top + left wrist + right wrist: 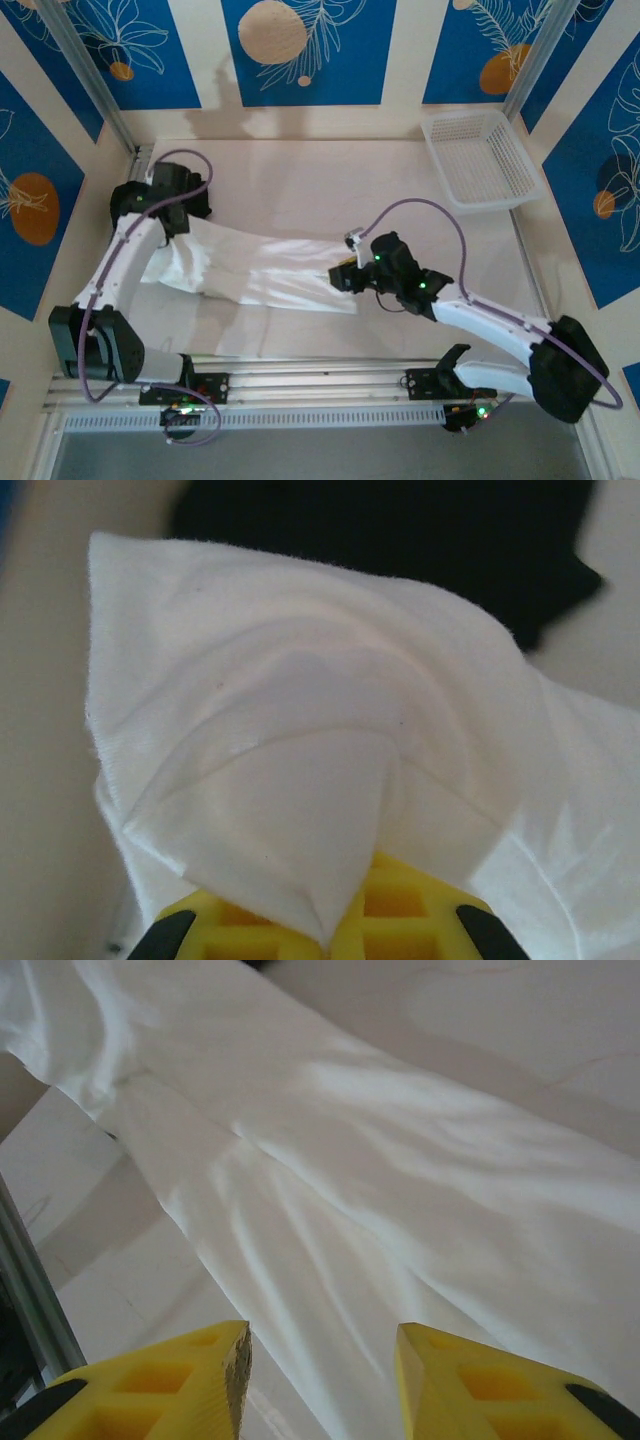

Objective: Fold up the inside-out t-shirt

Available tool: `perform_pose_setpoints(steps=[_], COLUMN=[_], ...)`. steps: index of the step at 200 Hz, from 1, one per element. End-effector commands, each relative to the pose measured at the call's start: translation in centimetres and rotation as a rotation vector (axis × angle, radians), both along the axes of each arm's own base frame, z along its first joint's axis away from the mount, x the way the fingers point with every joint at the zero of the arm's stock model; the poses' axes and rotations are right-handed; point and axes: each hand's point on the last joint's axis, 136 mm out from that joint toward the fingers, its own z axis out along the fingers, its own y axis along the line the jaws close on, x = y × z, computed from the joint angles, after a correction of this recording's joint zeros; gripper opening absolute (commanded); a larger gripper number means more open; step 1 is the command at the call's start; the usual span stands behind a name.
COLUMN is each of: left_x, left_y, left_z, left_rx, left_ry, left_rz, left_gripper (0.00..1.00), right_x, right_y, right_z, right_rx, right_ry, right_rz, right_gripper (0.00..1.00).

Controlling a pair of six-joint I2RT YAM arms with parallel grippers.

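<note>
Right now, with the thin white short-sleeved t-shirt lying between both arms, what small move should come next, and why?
Probably open the left gripper to let the cloth go. The right gripper's yellow fingers stand apart over the thin white t-shirt, while the left gripper is shut on its other end, so only one end is left to let go.

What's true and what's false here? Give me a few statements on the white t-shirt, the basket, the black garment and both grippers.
1. The left gripper is shut on the plain white thin-cloth t-shirt. True.
2. The t-shirt lies in the white plastic lattice basket. False: it lies stretched on the table, apart from the basket.
3. The right gripper has its yellow fingers standing apart. True.
4. The black garment is held by the left gripper. False: it lies beyond the pinched white cloth.
</note>
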Motion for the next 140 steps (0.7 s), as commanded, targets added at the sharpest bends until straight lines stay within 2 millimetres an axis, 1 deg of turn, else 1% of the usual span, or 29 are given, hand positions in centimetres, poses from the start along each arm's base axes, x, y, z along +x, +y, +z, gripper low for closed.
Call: perform_pose_setpoints(steps=[1,7,16,32,50,60,67,73,77,83,88,95,105,114,122,130,140], left_x=[-1.8,-1.6,-1.3,-1.0,-1.1,-1.1,-1.1,-1.1,-1.0,-0.9,-0.8,-0.7,-0.7,-0.6,-0.6,-0.8,-1.1], left_y=[2.4,1.6,-0.3,-4.6,-10.5,-14.2,-17.1,-19.9,-21.7,-24.5,-26.9,-29.7,-33.1,-35.0,-35.7,-35.6,-34.6], left_z=[3.5,3.7,3.5,2.3,0.0,-1.2,-2.0,-2.9,-3.4,-4.3,-5.1,-6.0,-7.0,-6.9,-6.3,-5.6,-4.7], left_rx=[0.237,0.236,0.231,0.177,0.068,0.012,-0.032,-0.074,-0.110,-0.172,-0.222,-0.295,-0.395,-0.456,-0.485,-0.496,-0.493], left_ry=[0.141,0.135,0.134,0.153,0.188,0.202,0.200,0.204,0.204,0.205,0.211,0.221,0.246,0.253,0.243,0.226,0.203], left_rz=[0.001,-0.015,-0.055,-0.127,-0.218,-0.269,-0.309,-0.354,-0.375,-0.411,-0.443,-0.474,-0.514,-0.540,-0.565,-0.578,-0.584], left_gripper=[0.00,0.00,0.00,0.00,0.00,0.00,0.00,0.06,0.14,0.30,0.39,0.45,0.51,0.52,0.53,0.57,0.61], right_x=[-0.5,-0.5,-0.5,-0.4,-0.5,-0.5,-0.5,-0.5,-0.5,-0.5,-0.4,-0.4,-0.5,-0.5,-0.5,-0.5,-0.4], right_y=[-2.2,-2.6,-3.2,-3.9,-4.3,-4.6,-4.8,-4.9,-5.0,-5.2,-5.4,-5.6,-5.7,-5.9,-5.9,-5.9,-5.7], right_z=[-0.5,-0.6,-0.7,-0.8,-1.0,-1.1,-1.2,-1.3,-1.3,-1.4,-1.5,-1.6,-1.7,-1.9,-1.9,-2.0,-1.9], right_rx=[-0.011,-0.008,-0.003,0.004,-0.002,-0.009,-0.014,-0.018,-0.020,-0.024,-0.027,-0.030,-0.032,-0.031,-0.027,-0.018,0.007], right_ry=[-0.002,-0.003,0.001,0.007,0.012,0.015,0.014,0.017,0.016,0.017,0.020,0.023,0.030,0.036,0.041,0.050,0.058], right_rz=[-0.033,-0.043,-0.055,-0.072,-0.078,-0.082,-0.088,-0.092,-0.094,-0.100,-0.106,-0.112,-0.116,-0.126,-0.134,-0.143,-0.153], right_gripper=[0.45,0.45,0.45,0.46,0.46,0.46,0.46,0.46,0.46,0.46,0.46,0.46,0.46,0.46,0.46,0.46,0.47])
